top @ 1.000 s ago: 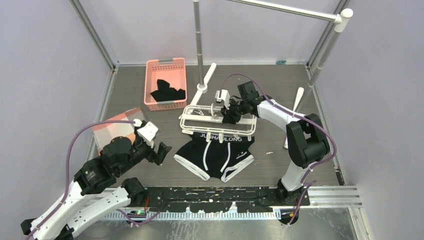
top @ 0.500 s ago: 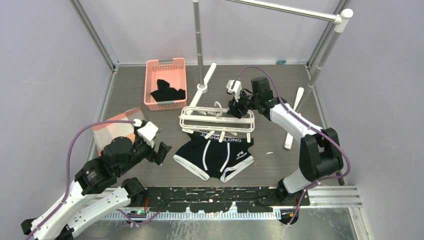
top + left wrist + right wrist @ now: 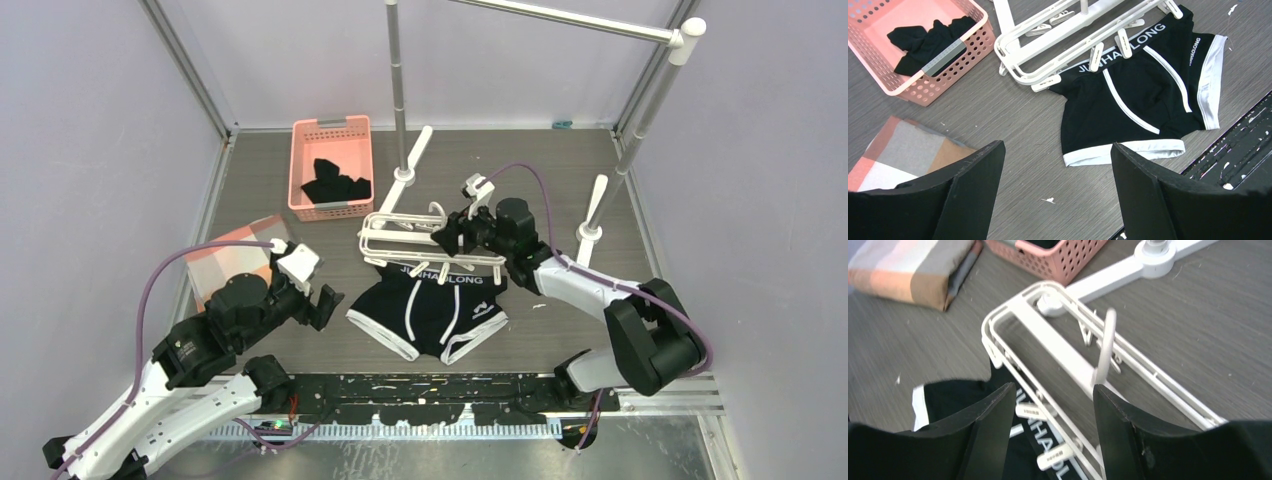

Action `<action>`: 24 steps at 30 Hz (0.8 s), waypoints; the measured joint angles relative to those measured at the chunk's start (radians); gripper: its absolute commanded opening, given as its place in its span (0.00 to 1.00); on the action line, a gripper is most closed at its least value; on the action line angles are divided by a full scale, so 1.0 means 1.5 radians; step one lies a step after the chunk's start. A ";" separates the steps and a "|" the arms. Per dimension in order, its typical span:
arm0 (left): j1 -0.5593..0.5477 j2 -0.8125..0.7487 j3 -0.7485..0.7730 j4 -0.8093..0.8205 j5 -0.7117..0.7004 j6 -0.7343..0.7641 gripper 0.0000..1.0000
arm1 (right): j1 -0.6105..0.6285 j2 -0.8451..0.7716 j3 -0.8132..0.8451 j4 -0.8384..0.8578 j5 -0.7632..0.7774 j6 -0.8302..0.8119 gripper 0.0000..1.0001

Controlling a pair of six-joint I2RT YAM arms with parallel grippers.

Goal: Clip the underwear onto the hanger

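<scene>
Near the middle of the dark wood-grain counter, spread flat and front up: black boxer briefs with white piping and white waistband lettering. Laid flat across the far edge of the waistband: a white plastic rectangular drying frame, about as wide as the briefs, its hook standing up. Several small white clips along the near rail, resting right on the lettering; impossible to tell whether any bites the cloth. Legs and hems of the briefs uncovered, toward the arm bases.

Low over the right part of the frame: the right arm, right jaws parted wide and gripping nothing. Hook and middle bar visible through the gap in the wrist view. Contact with the frame not discernible.

Off to the left, well apart from briefs and frame: the left arm, left jaws likewise spread and empty, held above the counter and aimed toward the briefs.

Around the work:
- At the back left, a pink perforated plastic basket with plain black garments inside.
- Beside the left arm, a folded orange, grey and white checked cloth.
- Behind the frame, a grey metal rail stand.
- Just beyond the frame's far rail, one white foot of the stand.
- To the right of the right arm, the other foot.
</scene>
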 measured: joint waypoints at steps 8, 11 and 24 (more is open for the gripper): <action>0.000 0.001 -0.002 0.004 0.000 0.000 0.80 | 0.042 0.061 0.054 0.048 0.173 0.052 0.59; 0.000 0.003 -0.002 0.004 0.000 0.001 0.80 | 0.042 0.093 0.067 0.046 0.220 0.052 0.53; 0.000 0.009 -0.002 0.004 -0.001 0.003 0.80 | 0.055 0.119 0.088 0.037 0.215 0.049 0.01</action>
